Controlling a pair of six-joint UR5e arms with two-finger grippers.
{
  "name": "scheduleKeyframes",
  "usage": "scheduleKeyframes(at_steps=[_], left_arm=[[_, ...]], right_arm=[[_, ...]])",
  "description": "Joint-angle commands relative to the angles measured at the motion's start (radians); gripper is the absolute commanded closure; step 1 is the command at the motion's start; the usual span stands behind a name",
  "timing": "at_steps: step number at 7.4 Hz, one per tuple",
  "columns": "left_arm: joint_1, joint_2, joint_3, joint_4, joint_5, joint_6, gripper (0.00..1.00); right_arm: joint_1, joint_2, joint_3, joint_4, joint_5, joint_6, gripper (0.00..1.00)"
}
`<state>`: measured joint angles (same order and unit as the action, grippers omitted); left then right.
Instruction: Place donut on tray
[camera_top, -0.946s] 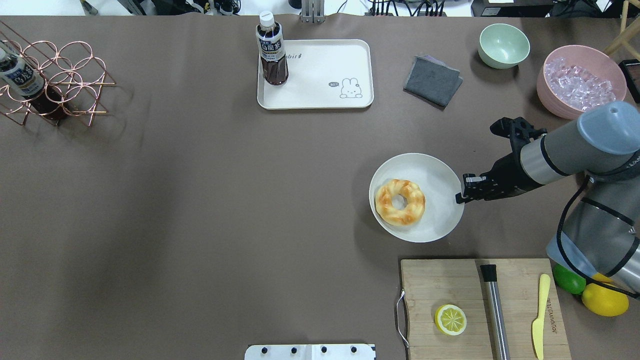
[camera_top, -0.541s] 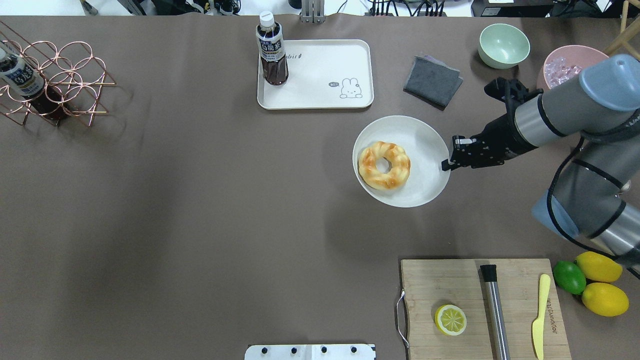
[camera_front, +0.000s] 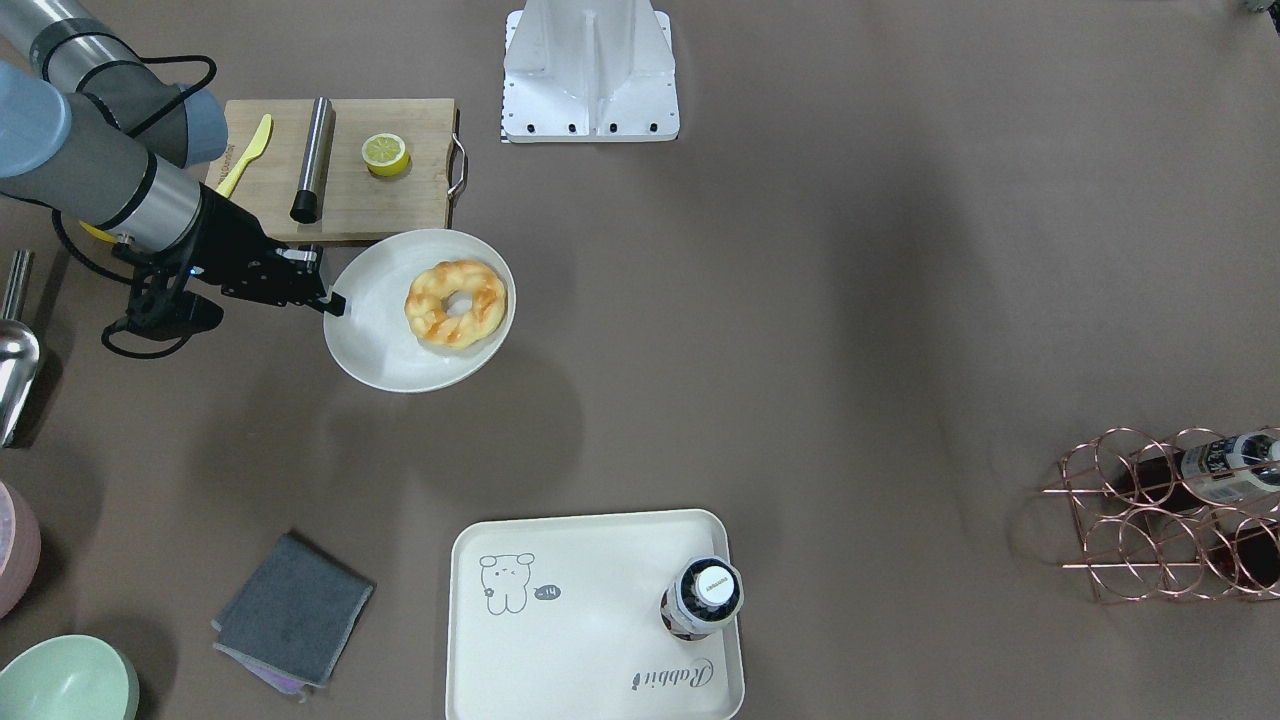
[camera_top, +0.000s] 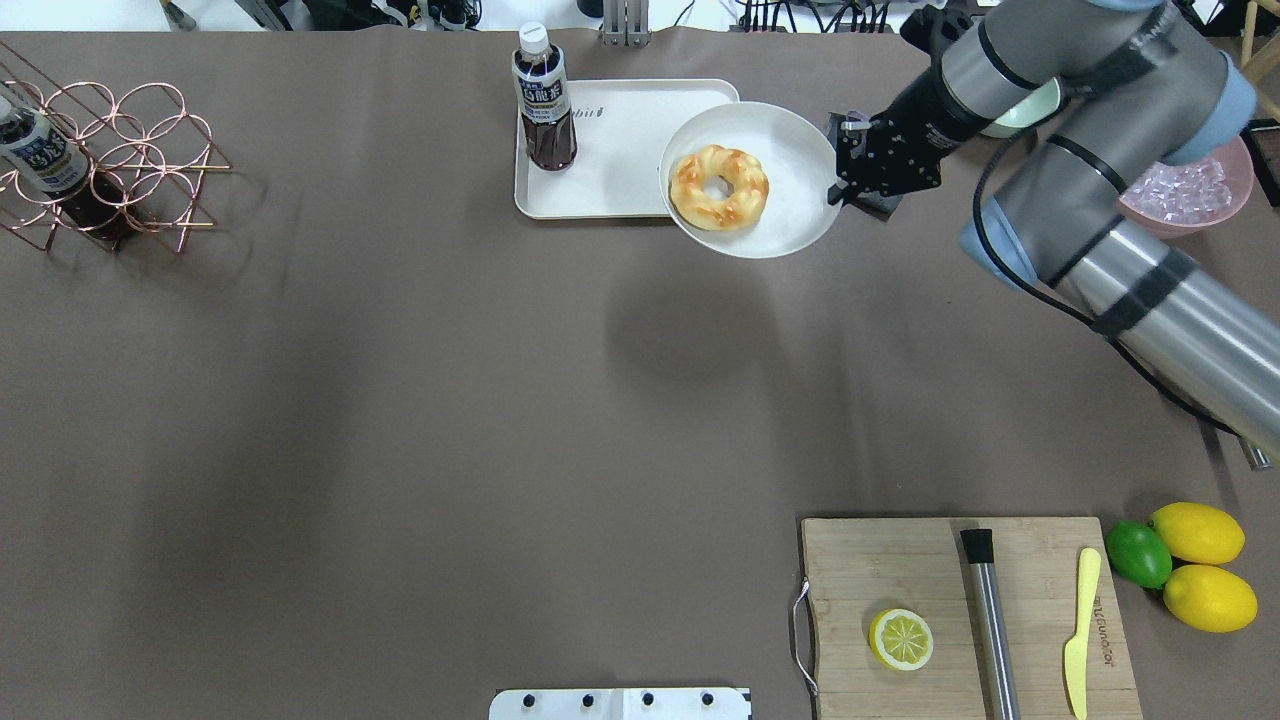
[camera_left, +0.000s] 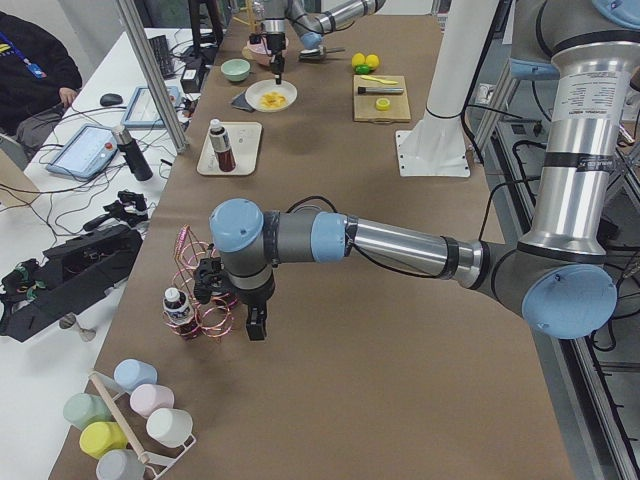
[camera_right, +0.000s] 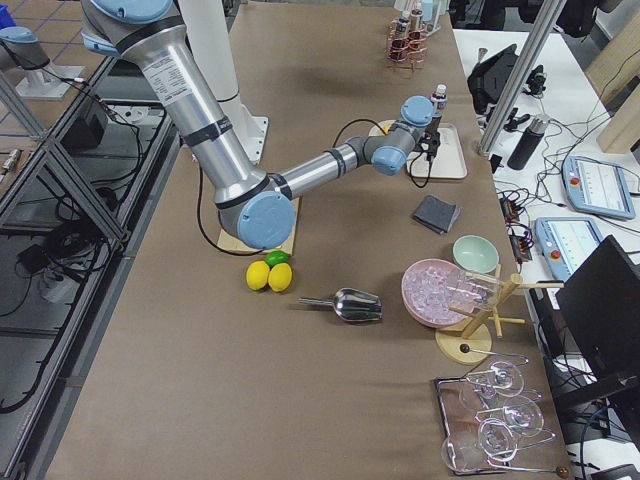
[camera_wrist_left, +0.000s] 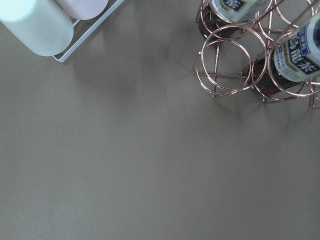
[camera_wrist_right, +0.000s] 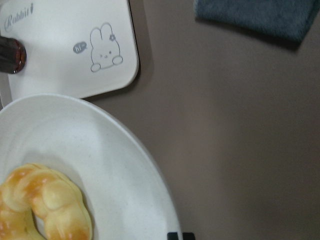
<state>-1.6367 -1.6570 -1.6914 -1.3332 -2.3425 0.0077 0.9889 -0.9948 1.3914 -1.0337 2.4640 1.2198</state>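
Your right gripper (camera_top: 838, 190) stays clamped on the rim of the plate (camera_top: 790, 140), which has travelled from the middle of the bench (camera_top: 400, 400) to hang over the right end of the tray (camera_top: 620, 150). The donut (camera_top: 719, 187) still lies on the plate. The left gripper (camera_left: 256, 325) hovers empty beside the wine rack.

Robotics laboratory. Two industrial arms, the left arm (camera_left: 400, 243) and the right arm (camera_right: 310, 172), rise from a white mounting base (camera_front: 590, 70) at one long edge of a brown-covered table (camera_top: 400, 400). Along the table's opposite long edge stand an aluminium post (camera_left: 150, 75), a teach pendant (camera_right: 598, 187) and loose cables (camera_left: 60, 215), with a seated operator (camera_left: 30, 75) partly visible. Behind the table's base side, metal framing (camera_right: 50, 170) stands on a tiled floor (camera_right: 40, 8).
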Motion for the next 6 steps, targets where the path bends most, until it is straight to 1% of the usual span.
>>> scheduleKeyframes(at_steps=[1,3,4,5,6], left_arm=[[0.000,-0.003,0.001,0.000,0.002,-0.002,0.02],[0.000,-0.004,0.001,0.000,0.002,-0.002,0.02],[0.001,-0.004,0.002,0.000,0.002,-0.002,0.02],[0.001,-0.004,0.002,0.000,0.002,-0.002,0.02],[0.001,-0.004,0.002,0.000,0.002,-0.003,0.02]], right_arm=[[0.023,0.239,-0.343,-0.011,0.023,-0.088,1.00],[0.022,0.378,-0.538,-0.011,0.023,-0.117,1.00],[0.020,0.416,-0.604,-0.011,0.021,-0.129,1.00],[0.008,0.429,-0.661,-0.008,0.020,-0.135,1.00],[-0.004,0.429,-0.670,-0.008,0.020,-0.152,1.00]])
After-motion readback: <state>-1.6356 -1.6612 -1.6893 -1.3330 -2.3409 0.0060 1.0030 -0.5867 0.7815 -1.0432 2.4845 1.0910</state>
